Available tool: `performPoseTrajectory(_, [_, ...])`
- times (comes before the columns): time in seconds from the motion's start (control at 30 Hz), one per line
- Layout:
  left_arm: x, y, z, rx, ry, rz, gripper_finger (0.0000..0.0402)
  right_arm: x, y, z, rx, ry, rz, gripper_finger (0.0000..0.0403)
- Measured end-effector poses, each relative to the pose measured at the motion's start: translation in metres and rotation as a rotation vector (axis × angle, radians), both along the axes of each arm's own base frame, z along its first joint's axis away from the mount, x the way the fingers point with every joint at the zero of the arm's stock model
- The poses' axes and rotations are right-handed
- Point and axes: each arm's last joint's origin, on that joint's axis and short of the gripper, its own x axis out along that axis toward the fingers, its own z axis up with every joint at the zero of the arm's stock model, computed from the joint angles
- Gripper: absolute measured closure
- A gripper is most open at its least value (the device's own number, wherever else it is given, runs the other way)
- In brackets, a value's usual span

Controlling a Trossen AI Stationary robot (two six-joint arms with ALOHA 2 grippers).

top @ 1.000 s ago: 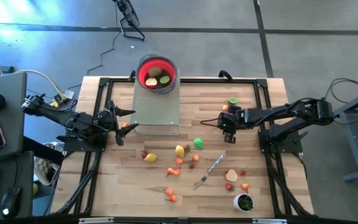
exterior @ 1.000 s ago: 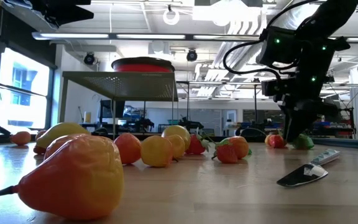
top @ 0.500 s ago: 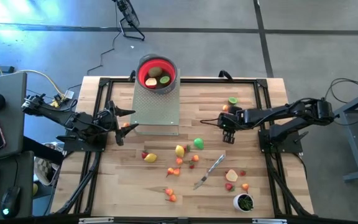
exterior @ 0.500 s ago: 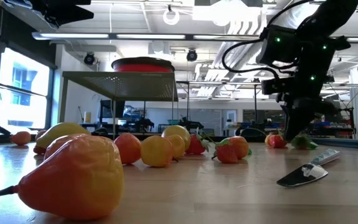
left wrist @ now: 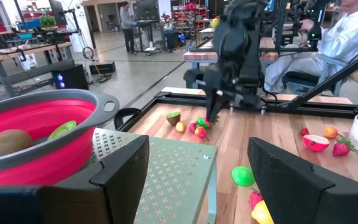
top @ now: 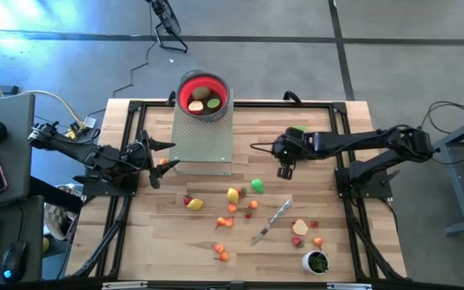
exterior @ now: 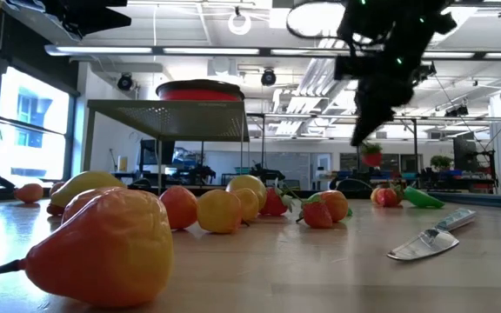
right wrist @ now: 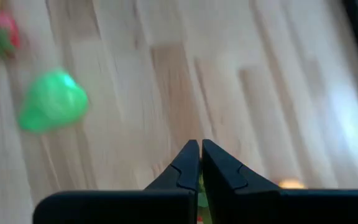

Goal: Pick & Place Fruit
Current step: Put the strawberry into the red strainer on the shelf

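Few pieces are in the red bowl so far, roughly three; most fruit is scattered on the table. Right gripper is clenched on a small red strawberry, lifted off the table, leafy end up, long axis roughly vertical. Left gripper waits with fingers spread beside the perforated stand.

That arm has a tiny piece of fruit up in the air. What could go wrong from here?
The right gripper pinches the small red fruit only at its very fingertips, so the fruit might slip and drop. The red bowl sits on a raised stand, so a low carry could hit it. The open left gripper waits close beside that stand.
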Motion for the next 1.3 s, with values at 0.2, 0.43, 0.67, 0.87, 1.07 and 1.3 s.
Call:
performPoseTrajectory(0.2, [0.000,0.000,0.000,0.000,0.000,0.000,0.0135,0.016,-0.001,0.039,-0.021,-0.115,0.055,0.0399])
performPoseTrajectory(0.43, [0.000,0.000,0.000,-0.004,-0.002,0.000,0.0135,0.028,-0.004,0.089,-0.092,-0.249,0.110,0.0399])
performPoseTrajectory(0.67, [0.000,0.000,0.000,-0.009,-0.004,0.000,0.0135,0.037,-0.007,0.125,-0.176,-0.412,0.153,0.0399])
performPoseTrajectory(0.87, [0.000,0.000,0.000,-0.009,-0.006,0.007,0.0135,0.043,-0.017,0.141,-0.109,-0.628,0.141,0.0399])
performPoseTrajectory(1.07, [0.000,0.000,0.000,-0.008,-0.004,0.009,0.0135,0.047,-0.021,0.147,-0.030,-0.736,0.097,0.0399])
performPoseTrajectory(1.3, [0.000,-0.001,0.000,-0.006,-0.001,-0.016,0.0135,0.049,-0.021,0.151,-0.033,-0.787,0.096,0.0399])
